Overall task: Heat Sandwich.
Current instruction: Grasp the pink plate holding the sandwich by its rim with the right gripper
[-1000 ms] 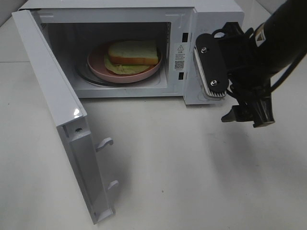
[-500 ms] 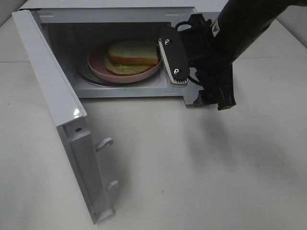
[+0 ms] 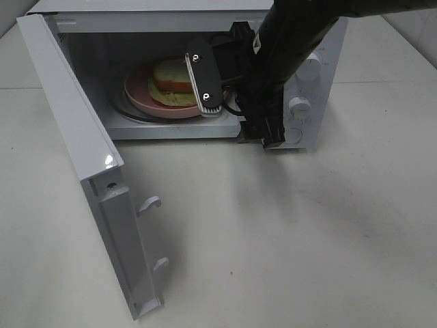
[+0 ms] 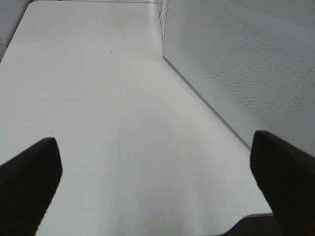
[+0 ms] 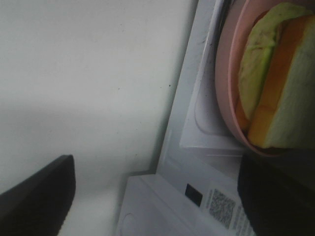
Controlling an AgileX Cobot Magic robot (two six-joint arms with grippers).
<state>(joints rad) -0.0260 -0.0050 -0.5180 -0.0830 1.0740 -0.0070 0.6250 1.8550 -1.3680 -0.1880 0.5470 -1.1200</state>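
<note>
The sandwich [image 3: 176, 76], pale bread with orange crust and green filling, lies on a round pink plate [image 3: 140, 92] inside the open microwave [image 3: 311, 41]. My right gripper [image 3: 242, 126] is open and empty, hanging at the right front corner of the oven's opening, one finger pad [image 3: 205, 76] in front of the sandwich's right end. In the right wrist view the sandwich [image 5: 275, 88] and the plate [image 5: 229, 88] are close ahead of the open right gripper [image 5: 155, 196]. My left gripper [image 4: 155, 184] is open and empty over bare table; the high view does not show it.
The microwave door [image 3: 75, 137] stands swung wide open to the left, reaching the table's front. Control knobs [image 3: 298, 104] are on the oven's right panel. A white dotted panel [image 4: 236, 64] stands beside the left gripper. The white table [image 3: 307, 246] spreads in front.
My right arm has swung left from beside the microwave's right side to the front of the opening, now covering the sandwich's right end. Sandwich, plate and door have not moved.
</note>
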